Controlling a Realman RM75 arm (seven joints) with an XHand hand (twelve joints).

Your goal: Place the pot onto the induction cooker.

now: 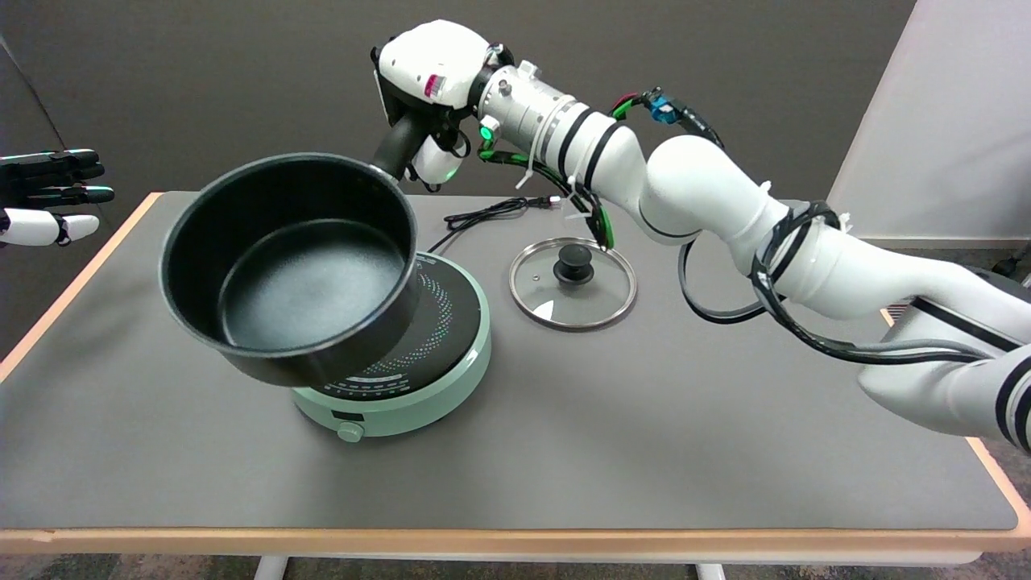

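A black pot [294, 270] hangs tilted in the air, its open mouth turned toward the camera. My right hand [423, 89] grips its black handle [396, 149] at the upper right of the pot. The pot covers the left part of the pale green induction cooker [427, 358], which stands on the grey table [644, 419]. The cooker's black top with dotted rings shows to the right of the pot. Whether the pot's base touches the cooker I cannot tell.
A glass lid [573, 283] with a black knob lies on the table right of the cooker. The cooker's black cord [483, 216] runs toward the table's far edge. The idle left hand [48, 197] hangs at the picture's far left.
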